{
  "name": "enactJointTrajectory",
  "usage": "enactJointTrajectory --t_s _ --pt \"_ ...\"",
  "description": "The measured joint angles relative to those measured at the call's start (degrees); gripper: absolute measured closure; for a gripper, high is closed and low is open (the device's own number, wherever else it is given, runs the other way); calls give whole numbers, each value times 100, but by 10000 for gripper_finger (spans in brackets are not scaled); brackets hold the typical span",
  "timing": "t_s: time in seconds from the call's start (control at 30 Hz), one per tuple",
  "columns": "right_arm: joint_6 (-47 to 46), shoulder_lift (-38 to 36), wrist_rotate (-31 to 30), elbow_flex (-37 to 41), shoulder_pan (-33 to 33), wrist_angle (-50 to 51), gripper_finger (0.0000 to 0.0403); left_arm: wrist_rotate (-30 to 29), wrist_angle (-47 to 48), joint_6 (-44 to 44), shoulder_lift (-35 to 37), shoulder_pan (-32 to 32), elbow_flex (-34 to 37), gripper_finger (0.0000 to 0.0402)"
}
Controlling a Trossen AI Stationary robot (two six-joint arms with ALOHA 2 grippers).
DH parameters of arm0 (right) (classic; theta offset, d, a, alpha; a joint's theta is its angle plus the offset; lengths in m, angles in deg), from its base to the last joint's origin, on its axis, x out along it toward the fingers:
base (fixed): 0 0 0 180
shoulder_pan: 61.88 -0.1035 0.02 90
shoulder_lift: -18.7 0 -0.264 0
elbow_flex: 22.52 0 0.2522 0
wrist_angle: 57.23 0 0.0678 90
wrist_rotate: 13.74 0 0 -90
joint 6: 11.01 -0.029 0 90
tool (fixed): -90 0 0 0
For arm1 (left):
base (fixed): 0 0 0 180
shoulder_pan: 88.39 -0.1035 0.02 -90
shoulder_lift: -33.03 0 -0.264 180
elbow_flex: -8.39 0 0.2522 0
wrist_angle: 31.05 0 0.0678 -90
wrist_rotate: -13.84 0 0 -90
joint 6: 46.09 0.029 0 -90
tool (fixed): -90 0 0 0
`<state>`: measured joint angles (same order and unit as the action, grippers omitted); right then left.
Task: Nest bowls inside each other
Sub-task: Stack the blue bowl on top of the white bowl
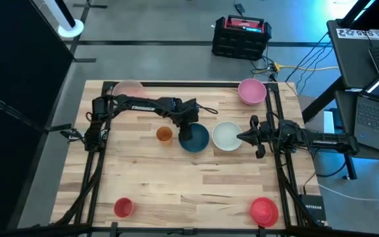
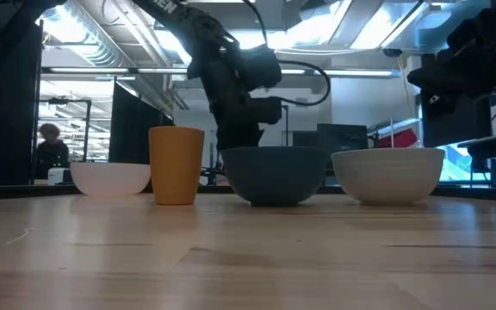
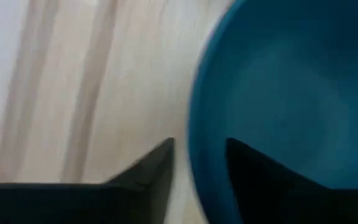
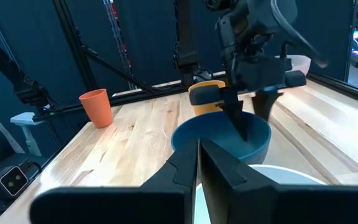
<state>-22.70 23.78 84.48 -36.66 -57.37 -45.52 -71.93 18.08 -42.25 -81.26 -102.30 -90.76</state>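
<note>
The dark teal bowl (image 1: pixel 196 139) stands on its base mid-table, between the orange cup (image 1: pixel 164 135) and the pale white-mint bowl (image 1: pixel 227 136). My left gripper (image 1: pixel 188 126) reaches down from the far left onto the teal bowl's rim and is closing on it; it also shows in the wrist view (image 3: pixel 199 146). My right gripper (image 1: pixel 241 137) is shut and level, just right of the white-mint bowl, touching nothing. A light pink bowl (image 1: pixel 129 89) sits at the far left and a mauve-pink bowl (image 1: pixel 251 91) at the far right. My left gripper is closing around the teal bowl's rim (image 3: pixel 194 180) on its far-left side. One finger (image 3: pixel 253 177) is inside the bowl and the other finger (image 3: pixel 151 171) is outside. The fingers slant down from the far left. The bowl stands upright with its base on the table.
A small red cup (image 1: pixel 123 207) stands near the front left corner and a red bowl (image 1: pixel 264 210) near the front right. Black frame rails run along the table's left and right sides. Bare wood lies between the middle row and the front edge.
</note>
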Motion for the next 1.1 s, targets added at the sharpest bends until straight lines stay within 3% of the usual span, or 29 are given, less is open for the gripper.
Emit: enactJointTrajectory --t_s 0.2,0.4,0.53,1.1 --pt "0 0 -31 0 0 13 402 70 85 151 -130 51 -230 398" --pt "-2 4 -32 1 0 9 402 68 938 417 -121 35 -1406 401" --pt "-166 4 -34 -6 0 9 402 71 850 434 -116 -11 -2302 401" --pt "353 -13 -245 -745 0 -126 402 426 700 515 -1859 -72 -4241 401"
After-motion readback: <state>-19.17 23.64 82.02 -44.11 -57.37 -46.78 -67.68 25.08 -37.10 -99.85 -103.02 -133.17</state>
